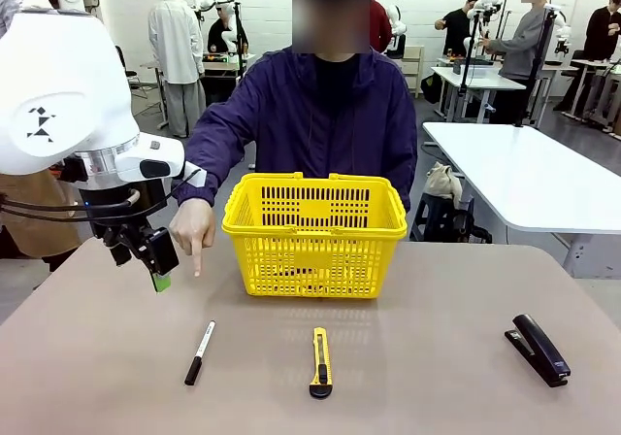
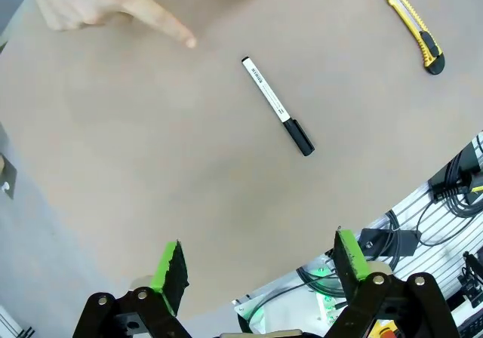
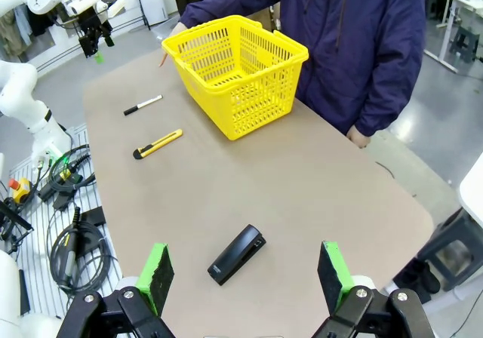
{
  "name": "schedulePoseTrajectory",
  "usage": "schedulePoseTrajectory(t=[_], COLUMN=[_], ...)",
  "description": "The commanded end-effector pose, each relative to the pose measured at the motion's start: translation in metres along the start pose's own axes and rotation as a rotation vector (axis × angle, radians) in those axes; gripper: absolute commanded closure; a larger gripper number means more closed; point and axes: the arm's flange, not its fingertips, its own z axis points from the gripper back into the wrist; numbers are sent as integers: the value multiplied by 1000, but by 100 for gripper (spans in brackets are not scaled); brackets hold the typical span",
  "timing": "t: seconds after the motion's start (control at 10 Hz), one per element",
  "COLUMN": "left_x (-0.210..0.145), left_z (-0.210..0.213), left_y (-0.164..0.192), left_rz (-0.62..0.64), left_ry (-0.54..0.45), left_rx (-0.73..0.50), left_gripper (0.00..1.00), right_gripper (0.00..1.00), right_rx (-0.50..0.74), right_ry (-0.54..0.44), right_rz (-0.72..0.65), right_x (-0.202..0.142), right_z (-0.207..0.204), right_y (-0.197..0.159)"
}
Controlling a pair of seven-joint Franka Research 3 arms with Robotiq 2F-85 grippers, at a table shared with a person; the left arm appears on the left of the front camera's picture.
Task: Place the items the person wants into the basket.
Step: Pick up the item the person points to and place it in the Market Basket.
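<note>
The bright yellow plastic shopping basket with perforated grid sides [image 1: 313,236] stood upright on the grey-brown table top [image 1: 437,386], at the middle of the far half, directly in front of the person in the dark navy-purple zipped jacket [image 1: 291,115]. Its handles lay folded down along the rim. No contents could be seen inside it.

The white marker with black cap [image 1: 201,352] lay flat on the table, on the near side and left of the basket, cap end toward the robot. The yellow-and-black utility knife [image 1: 321,362] lay to the right of the marker, in line with the basket's middle and apart from both. The black stapler [image 1: 537,349] lay well apart at the table's right.

The person's hand [image 1: 191,229] was held beside the basket's left wall, index finger extended downward at the table. In the left wrist view the fingertip was near the marker's white end but did not touch it.

The left gripper [image 2: 260,266] hung above the table, just beside the pointing hand, fingers spread wide with nothing between them. The right gripper [image 3: 243,261] was positioned high over the table's right part, fingers likewise spread and empty, with the stapler on the table below.
</note>
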Motion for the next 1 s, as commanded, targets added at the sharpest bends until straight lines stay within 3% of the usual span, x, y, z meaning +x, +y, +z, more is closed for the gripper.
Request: schedulePoseTrajectory(t=[0.0, 0.4, 0.7, 0.9], left_x=[2, 12, 9, 7], left_z=[-15, -92, -130, -148], left_y=[-18, -70, -68, -69], left_rz=[93, 312, 352, 373], left_ry=[-9, 41, 35, 1], left_rx=[27, 90, 9, 18], left_gripper=[0, 0, 0, 0], right_gripper=[0, 0, 0, 0], right_rx=[4, 4, 4, 4], right_ry=[-29, -29, -29, -29], right_rz=[17, 17, 17, 17], right_x=[0, 0, 0, 0], right_z=[-2, -2, -2, -2], right_y=[-2, -2, -2, -2])
